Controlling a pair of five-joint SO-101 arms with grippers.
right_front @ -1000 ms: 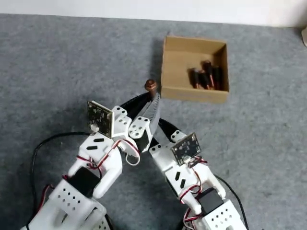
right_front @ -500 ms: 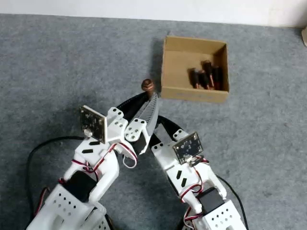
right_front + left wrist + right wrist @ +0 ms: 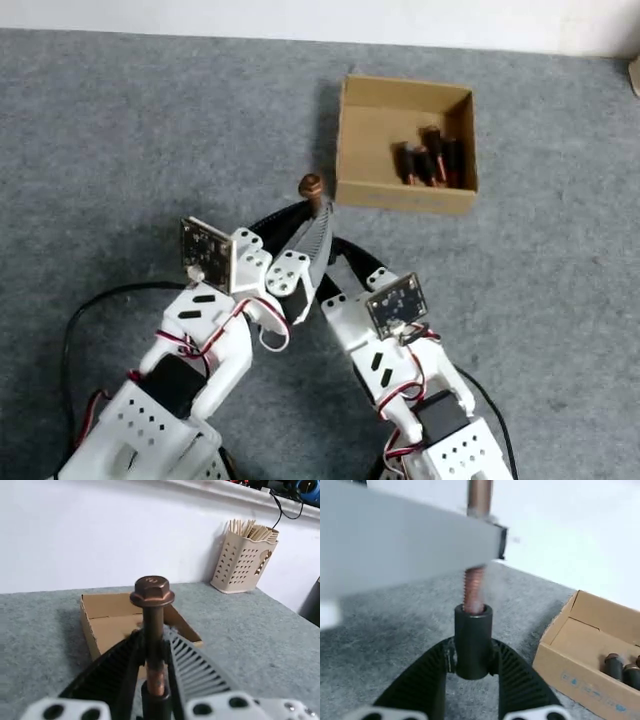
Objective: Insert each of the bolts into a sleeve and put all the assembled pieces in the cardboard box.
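Surface: we see a grey, carpet-like table (image 3: 130, 120) running up to a white wall (image 3: 75, 530).
Cardboard box (image 3: 402, 198): it sits near the table's far edge, right of the middle, open side up.
Assembled pieces (image 3: 430, 160): we count a few dark sleeves with copper bolt heads, lying together against the box's right wall.
Bolt (image 3: 152, 592): copper-coloured and upright, head on top, above the table's middle and just beside the box's near left corner.
Left gripper (image 3: 154, 640): we find it clenched on the bolt's shank, below the head.
Sleeve (image 3: 473, 640): black and upright, directly under the bolt; the threaded tip sits in its mouth.
Right gripper (image 3: 472, 652): clamped around the sleeve from both sides, beneath the left gripper.
Beige holder (image 3: 242, 562): full of thin sticks, standing by the wall beyond the box.
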